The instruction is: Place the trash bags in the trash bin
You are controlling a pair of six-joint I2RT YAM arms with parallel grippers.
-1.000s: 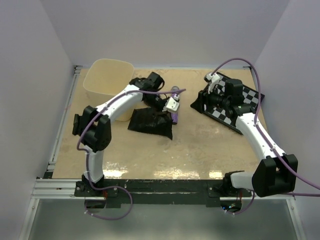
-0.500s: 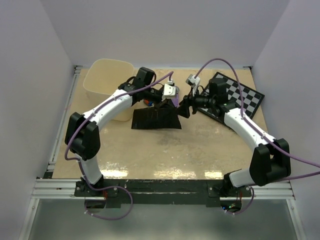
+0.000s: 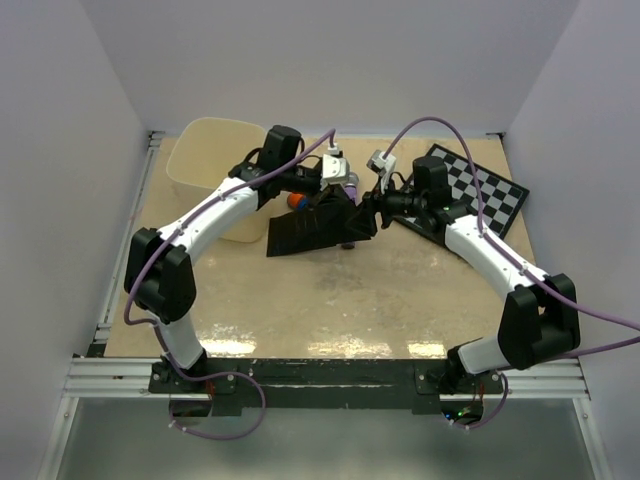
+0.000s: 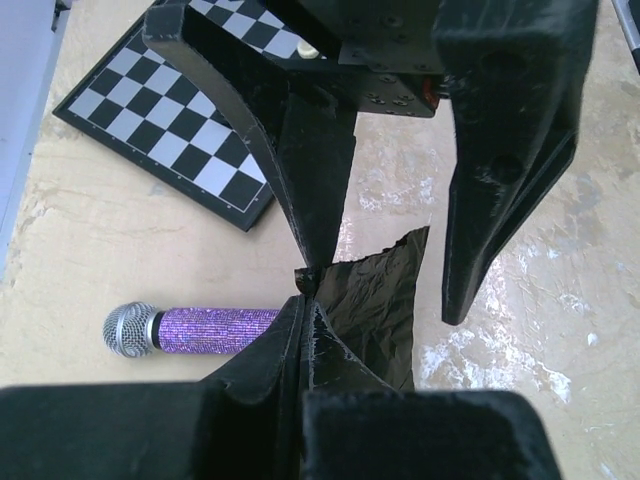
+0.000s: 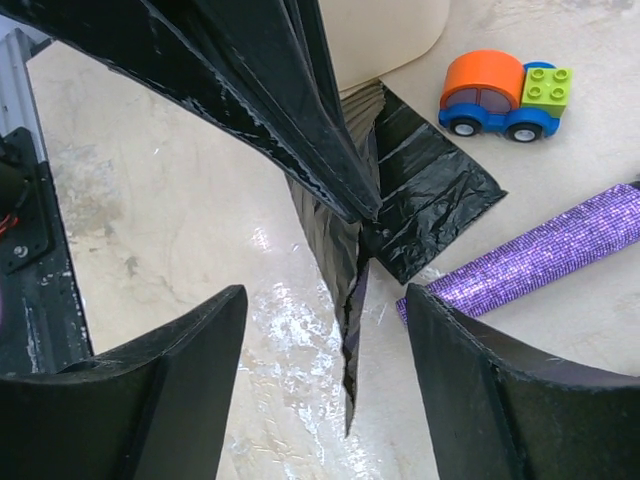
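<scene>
The near half of the table (image 3: 300, 310) is bare tan surface, with free room from the arm bases up to the middle. The side rails and pale walls close it in left and right.

Mid-table, the trash bag (image 3: 308, 230) is partly lifted. Its lower part lies spread flat on the tabletop, and one corner is drawn up to the left gripper (image 4: 303, 295). That gripper's jaws are pinched tight on the glossy film.

The right gripper (image 5: 328, 300) faces it from the other side with its jaws spread wide. They straddle the bag's hanging edge without closing on it, and the film drops free between the two fingers. In the left wrist view one right finger stands close against the pinch point; whether it touches I cannot tell.

Just beyond the bag lie a toy car (image 5: 505, 95) and a purple glitter microphone (image 4: 195, 330), both near the film's far edge.

At the far left stands the trash bin (image 3: 215, 170), upright, just beside the bag's flat part. At the far right the chequered board (image 3: 480, 190) lies flat under the right arm.
</scene>
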